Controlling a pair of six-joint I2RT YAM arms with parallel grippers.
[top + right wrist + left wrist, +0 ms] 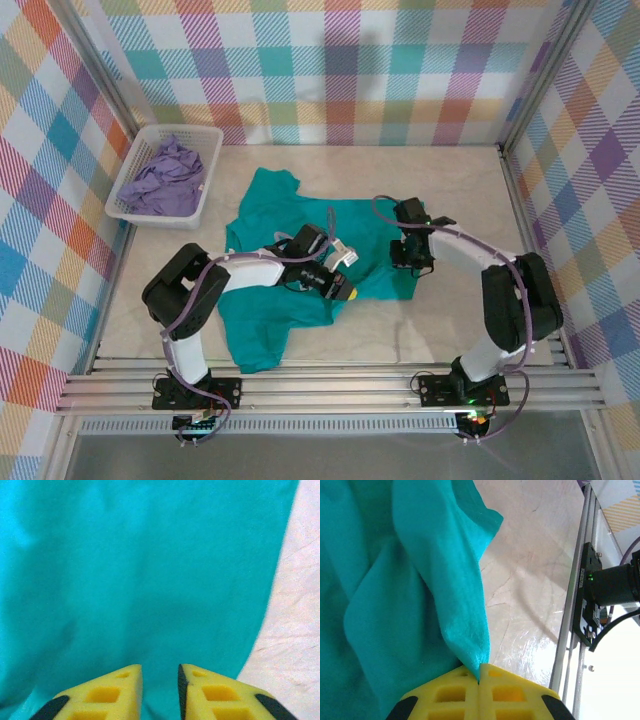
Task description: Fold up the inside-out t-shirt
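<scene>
The left gripper (479, 679) has its yellow fingers pressed together on a narrow fold of the teal t-shirt (395, 605). The cloth rises from that pinch in a tapering ridge and spreads out ahead and to the gripper's left in soft creases, while bare pale table (530, 580) lies to its right. From above, the left gripper (349, 293) sits over the lower middle of the t-shirt (270, 215), which lies crumpled on the table (450, 190) between the two arms, one part reaching away from the grippers toward the far wall and another trailing back toward the left arm's base. The right gripper (410, 262) is just beside the left one, over the shirt's right-hand part. In its wrist view the right gripper (160, 672) has its fingers slightly apart, a thin gap between them, with smooth t-shirt (150, 570) cloth straight ahead and beneath; whether the tips touch the cloth cannot be told. The shirt's edge runs to this gripper's right, with table (295, 630) beyond it. Well away, far to the left of both grippers, a white basket (212, 170) holds a purple garment (165, 180).
</scene>
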